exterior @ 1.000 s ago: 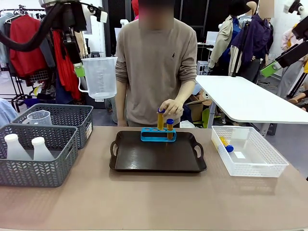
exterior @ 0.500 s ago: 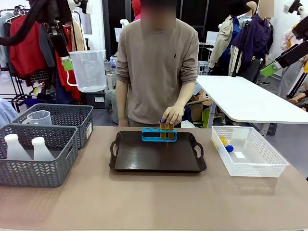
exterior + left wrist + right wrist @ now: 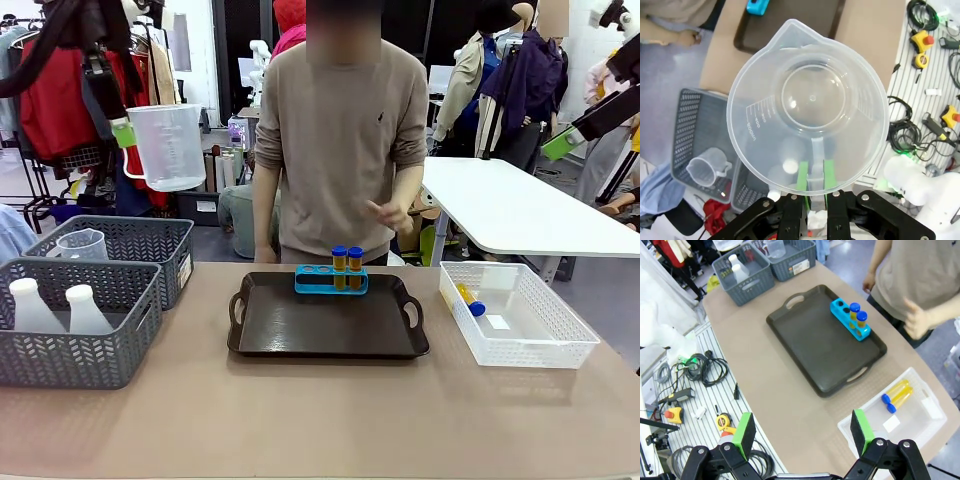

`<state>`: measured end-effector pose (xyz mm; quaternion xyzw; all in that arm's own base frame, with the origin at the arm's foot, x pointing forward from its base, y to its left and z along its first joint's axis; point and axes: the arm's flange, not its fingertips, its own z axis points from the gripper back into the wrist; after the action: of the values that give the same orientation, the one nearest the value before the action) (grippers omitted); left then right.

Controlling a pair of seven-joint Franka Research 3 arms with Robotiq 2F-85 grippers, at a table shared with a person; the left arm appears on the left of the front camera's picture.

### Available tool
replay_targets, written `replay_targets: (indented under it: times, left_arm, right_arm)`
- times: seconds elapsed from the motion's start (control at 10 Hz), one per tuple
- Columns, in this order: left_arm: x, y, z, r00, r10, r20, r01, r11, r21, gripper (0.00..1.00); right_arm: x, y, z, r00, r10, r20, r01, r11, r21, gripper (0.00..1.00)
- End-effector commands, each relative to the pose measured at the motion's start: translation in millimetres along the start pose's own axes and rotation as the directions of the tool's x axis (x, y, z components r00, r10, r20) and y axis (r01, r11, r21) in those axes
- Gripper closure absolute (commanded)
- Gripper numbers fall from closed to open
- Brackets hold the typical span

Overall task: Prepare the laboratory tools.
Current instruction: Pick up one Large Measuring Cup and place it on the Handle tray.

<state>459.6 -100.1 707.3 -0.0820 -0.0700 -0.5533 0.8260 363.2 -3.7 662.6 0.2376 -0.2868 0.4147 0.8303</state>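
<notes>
High at the upper left, my left gripper [image 3: 124, 135] [image 3: 813, 176] is shut on the handle of the clear measuring beaker [image 3: 168, 145] [image 3: 810, 105], which hangs upright and empty. On the black tray [image 3: 320, 330] the blue rack [image 3: 330, 281] [image 3: 850, 320] holds two amber tubes [image 3: 347, 262] in its right-hand holes. Two more blue-capped tubes [image 3: 468, 298] [image 3: 897, 395] lie in the white basket [image 3: 540, 345]. Two white flasks [image 3: 60, 308] stand in the near grey basket [image 3: 100, 365]. My right gripper [image 3: 802, 432] hovers open high above the table's right side.
A second, smaller beaker [image 3: 82, 243] sits in the far grey basket [image 3: 150, 240]. The person stands behind the tray with one hand [image 3: 390, 213] raised off it. Bare table lies in front of the tray. A white table [image 3: 520, 210] stands at the back right.
The person pushed a second tube into the rack and drew the hand back. My left arm carried the beaker leftward and a little up.
</notes>
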Motion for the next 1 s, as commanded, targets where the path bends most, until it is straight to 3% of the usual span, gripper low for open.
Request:
replay_targets:
  times: [0.0,0.5,0.9]
  left_arm:
    - [-16.6,-4.3,-1.2,0.999,0.053,0.009,-0.054,0.998,0.036,1.00]
    - [-11.0,3.3,2.7,0.999,0.034,0.005,-0.034,0.999,0.018,1.00]
    - [56.0,-12.6,-62.3,0.985,-0.153,-0.080,0.152,0.988,-0.018,1.00]
  right_arm:
    - [1.9,0.7,0.6,1.000,0.005,0.021,-0.005,1.000,0.017,0.00]
    - [1.9,0.7,0.6,1.000,0.005,0.021,-0.005,1.000,0.017,0.00]
    - [1.9,0.7,0.6,1.000,0.005,0.021,-0.005,1.000,0.017,0.00]
